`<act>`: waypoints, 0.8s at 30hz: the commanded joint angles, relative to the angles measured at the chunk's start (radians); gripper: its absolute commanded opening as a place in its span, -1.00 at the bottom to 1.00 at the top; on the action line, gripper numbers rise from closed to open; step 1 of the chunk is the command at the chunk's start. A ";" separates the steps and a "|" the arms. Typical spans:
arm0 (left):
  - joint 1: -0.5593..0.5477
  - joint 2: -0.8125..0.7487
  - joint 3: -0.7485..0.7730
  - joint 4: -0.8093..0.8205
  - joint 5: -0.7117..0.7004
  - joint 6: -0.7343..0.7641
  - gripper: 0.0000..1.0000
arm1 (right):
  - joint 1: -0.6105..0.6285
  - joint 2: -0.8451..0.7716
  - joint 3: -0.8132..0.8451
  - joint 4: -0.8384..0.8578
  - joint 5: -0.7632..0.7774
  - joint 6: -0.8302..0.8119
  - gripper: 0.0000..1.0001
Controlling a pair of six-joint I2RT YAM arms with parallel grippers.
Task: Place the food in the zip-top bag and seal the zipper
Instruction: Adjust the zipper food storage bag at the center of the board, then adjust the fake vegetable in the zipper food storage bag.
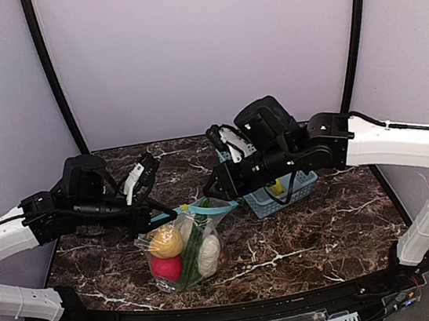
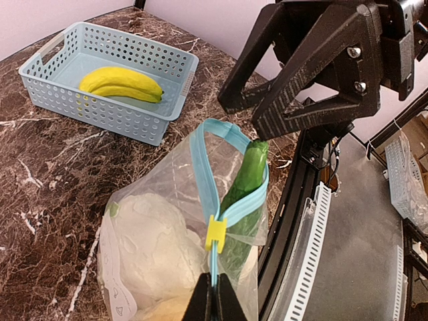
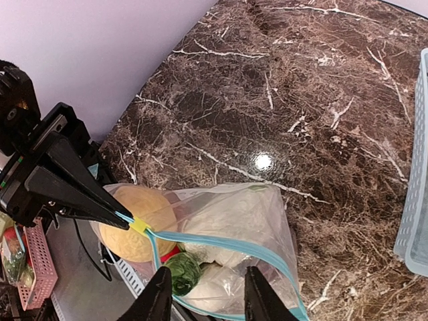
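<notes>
The clear zip-top bag (image 1: 185, 247) stands near the table's front edge, its mouth partly open. It holds an orange (image 1: 165, 241), a red apple (image 1: 165, 267), white cauliflower (image 1: 209, 255) and a green cucumber (image 1: 196, 246) that pokes out of the mouth. My left gripper (image 2: 215, 294) is shut on the teal zipper (image 2: 204, 167), just behind its yellow slider (image 2: 215, 234). My right gripper (image 3: 204, 294) is open above the bag's mouth. Its fingers straddle the cucumber tip (image 3: 182, 271) and hold nothing. The orange (image 3: 137, 214) and cauliflower (image 3: 231, 214) show through the plastic.
A light blue lattice basket (image 1: 282, 195) stands to the right of the bag with a yellow banana (image 2: 120, 82) in it. The table's front edge and a white slotted rail (image 2: 314, 241) lie just in front of the bag. The walls enclose the back and sides.
</notes>
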 commanded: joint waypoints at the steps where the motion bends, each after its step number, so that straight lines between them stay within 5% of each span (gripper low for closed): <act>1: -0.001 -0.025 -0.007 0.038 0.000 -0.003 -0.99 | 0.022 0.027 0.014 0.048 -0.030 0.014 -0.36; 15: 0.001 -0.027 -0.014 0.046 -0.008 -0.003 -0.99 | 0.031 0.082 -0.025 0.032 -0.033 0.038 -1.00; 24: 0.001 -0.033 -0.015 0.059 -0.022 -0.003 -0.99 | 0.031 0.120 -0.054 -0.016 -0.011 0.063 -1.00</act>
